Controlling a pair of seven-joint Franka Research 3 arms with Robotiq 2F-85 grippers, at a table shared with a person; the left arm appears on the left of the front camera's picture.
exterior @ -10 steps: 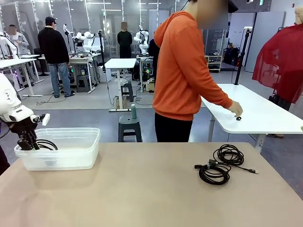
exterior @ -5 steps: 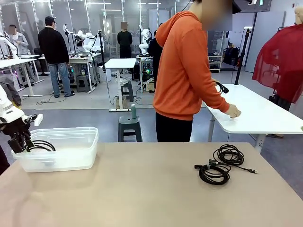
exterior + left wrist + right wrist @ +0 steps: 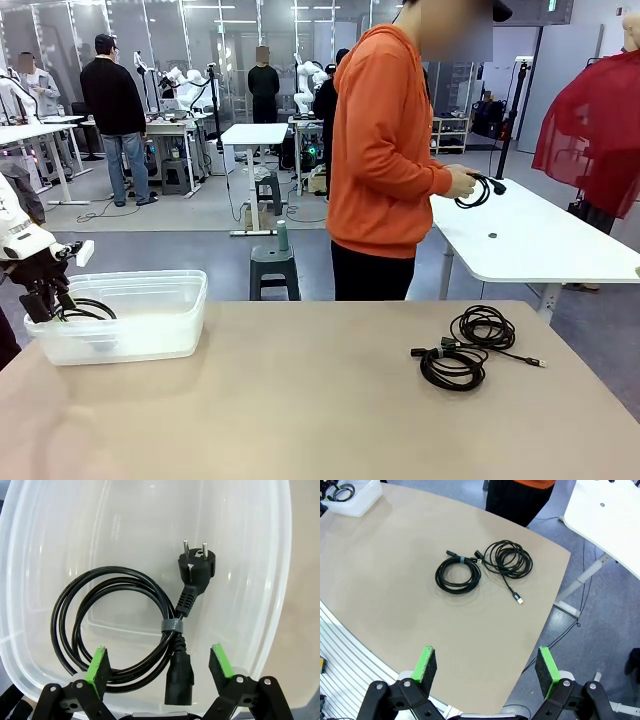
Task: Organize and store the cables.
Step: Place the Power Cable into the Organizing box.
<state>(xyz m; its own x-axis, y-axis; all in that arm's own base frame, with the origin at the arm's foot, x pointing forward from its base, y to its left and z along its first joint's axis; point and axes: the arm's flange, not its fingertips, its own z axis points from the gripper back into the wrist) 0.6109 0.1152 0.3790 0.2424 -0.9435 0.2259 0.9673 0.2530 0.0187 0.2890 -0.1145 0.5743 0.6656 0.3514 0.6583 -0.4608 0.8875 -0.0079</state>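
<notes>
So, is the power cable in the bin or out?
In: the coiled power cable lies on the bin floor, left fingers open above it.

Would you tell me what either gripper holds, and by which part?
Nothing: the left gripper stands open above the power cable lying in the bin; the right gripper is open too.

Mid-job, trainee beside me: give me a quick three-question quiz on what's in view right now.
1. True or false: the power cable lies inside the clear bin.
2. How many coiled cables lie on the tan table? A one, B two, C four.
3. Fill in: the left gripper, above the bin, is ____ (open or shut).
Key: 1 true; 2 B; 3 open.
</notes>
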